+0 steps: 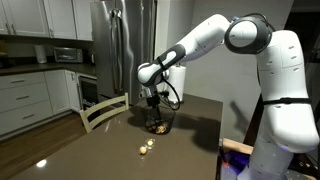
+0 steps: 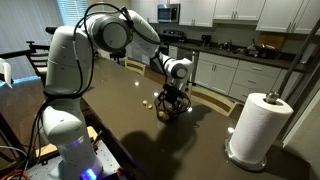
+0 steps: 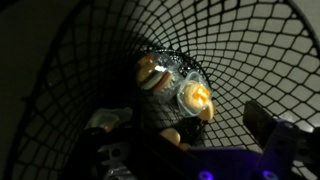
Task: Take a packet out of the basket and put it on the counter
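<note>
Worktop (image 1: 100, 140), dark brown, glossy and rectangular, carries the things; smooth white arm (image 1: 205, 38) bends down over it; cylindrical paper towel roll (image 2: 262, 125) stands upright, well apart; round black mesh basket (image 1: 157, 123) sits mid-surface; shiny crinkled packets (image 3: 190, 96) lie inside; fingers (image 3: 266, 124), spread apart and empty, reach into the basket's mouth.
</note>
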Robot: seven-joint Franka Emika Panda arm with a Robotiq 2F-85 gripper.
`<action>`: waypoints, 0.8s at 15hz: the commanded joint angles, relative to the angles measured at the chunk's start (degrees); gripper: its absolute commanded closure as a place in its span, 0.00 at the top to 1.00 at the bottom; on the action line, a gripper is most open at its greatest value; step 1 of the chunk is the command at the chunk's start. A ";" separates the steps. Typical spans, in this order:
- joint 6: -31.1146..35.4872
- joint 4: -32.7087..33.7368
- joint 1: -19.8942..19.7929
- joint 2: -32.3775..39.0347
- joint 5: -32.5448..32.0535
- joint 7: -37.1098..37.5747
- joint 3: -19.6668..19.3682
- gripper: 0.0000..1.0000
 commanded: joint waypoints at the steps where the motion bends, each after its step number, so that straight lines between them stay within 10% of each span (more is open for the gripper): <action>1: -3.06 1.29 -1.09 1.59 1.09 1.20 1.06 1.00; 8: -4.67 1.23 -1.06 3.27 0.73 2.78 1.11 0.98; 9: -4.87 1.27 -1.13 3.46 0.79 2.87 1.14 0.74; 12: -5.62 1.42 -1.23 3.65 0.81 3.09 1.14 0.61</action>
